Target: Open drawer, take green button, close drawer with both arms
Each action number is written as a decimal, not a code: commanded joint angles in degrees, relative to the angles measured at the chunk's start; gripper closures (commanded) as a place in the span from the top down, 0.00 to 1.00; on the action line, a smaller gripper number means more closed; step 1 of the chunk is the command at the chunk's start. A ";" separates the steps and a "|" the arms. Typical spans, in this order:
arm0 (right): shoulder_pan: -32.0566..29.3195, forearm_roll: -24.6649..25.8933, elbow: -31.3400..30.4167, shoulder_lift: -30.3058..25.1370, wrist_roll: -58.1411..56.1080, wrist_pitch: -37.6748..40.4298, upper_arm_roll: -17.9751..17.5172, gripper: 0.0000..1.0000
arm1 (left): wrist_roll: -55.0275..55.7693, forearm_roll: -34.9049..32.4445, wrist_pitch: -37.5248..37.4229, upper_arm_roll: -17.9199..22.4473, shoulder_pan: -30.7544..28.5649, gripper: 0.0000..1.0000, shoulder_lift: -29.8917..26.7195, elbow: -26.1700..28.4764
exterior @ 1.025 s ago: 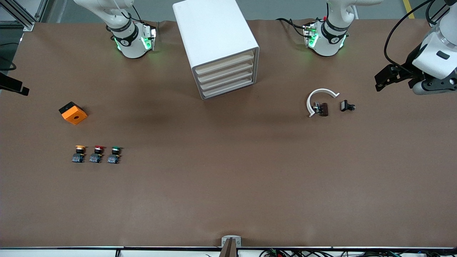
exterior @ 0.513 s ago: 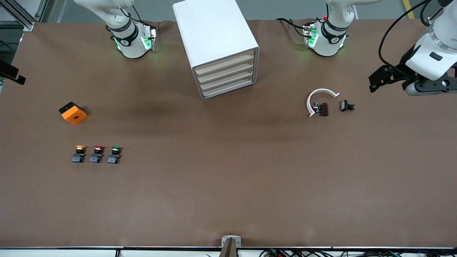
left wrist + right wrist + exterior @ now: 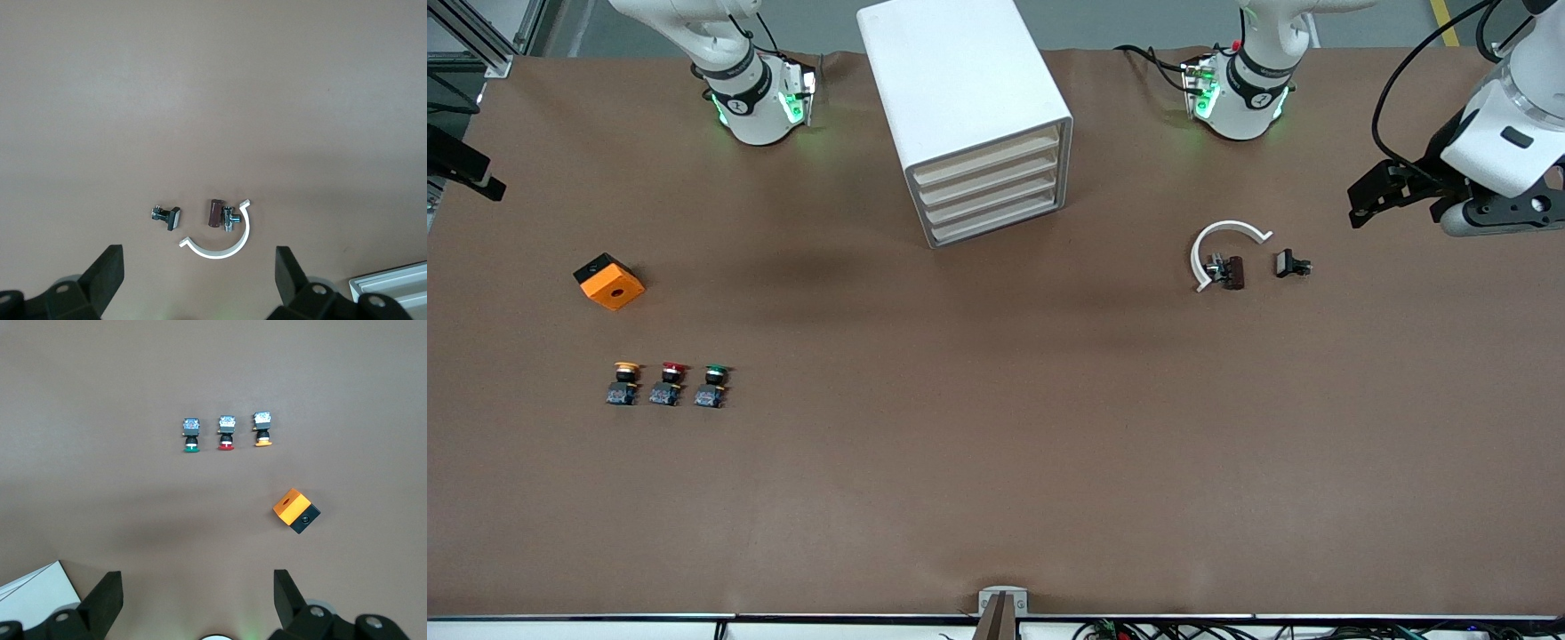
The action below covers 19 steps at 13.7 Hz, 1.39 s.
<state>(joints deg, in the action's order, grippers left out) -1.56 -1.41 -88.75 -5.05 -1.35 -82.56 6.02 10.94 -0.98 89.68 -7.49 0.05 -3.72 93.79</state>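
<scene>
Brown table (image 3: 996, 462) | left gripper (image 3: 1360, 197) raised, spread | right gripper (image 3: 197, 597) raised, spread

The white cabinet (image 3: 960, 89) stands at the table's (image 3: 996, 462) twelve o'clock, its four drawers (image 3: 989, 187) shut. At eight o'clock from it the green button (image 3: 712, 385) ends a row with the red button (image 3: 667, 384) and yellow button (image 3: 623, 383). The left gripper (image 3: 1360, 200) hangs over the table's two o'clock edge, the right gripper (image 3: 467, 173) over the ten o'clock edge.
</scene>
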 commanded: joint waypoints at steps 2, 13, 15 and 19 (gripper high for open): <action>0.50 -0.18 -2.48 -2.59 -0.23 -1.46 -0.57 1.00 | -1.19 0.54 -0.38 1.69 0.66 1.00 -0.06 -0.71; -0.03 2.20 -3.36 -4.09 -4.53 -1.55 -1.01 1.00 | -1.28 0.10 -0.47 1.60 0.48 1.00 1.61 -2.30; -0.11 2.72 -3.45 -4.18 -4.53 -1.55 -1.01 1.00 | -1.28 0.10 -0.64 1.60 0.48 1.00 1.61 -2.29; -0.90 2.73 -4.58 -5.05 -4.36 -1.55 -1.18 1.00 | -1.28 -0.08 -2.65 1.17 0.48 1.00 1.52 -1.94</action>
<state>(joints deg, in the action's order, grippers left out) -1.57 0.34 -90.48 -7.64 -5.21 -83.17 5.45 10.84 -0.98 89.20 -6.43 0.14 -2.62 92.97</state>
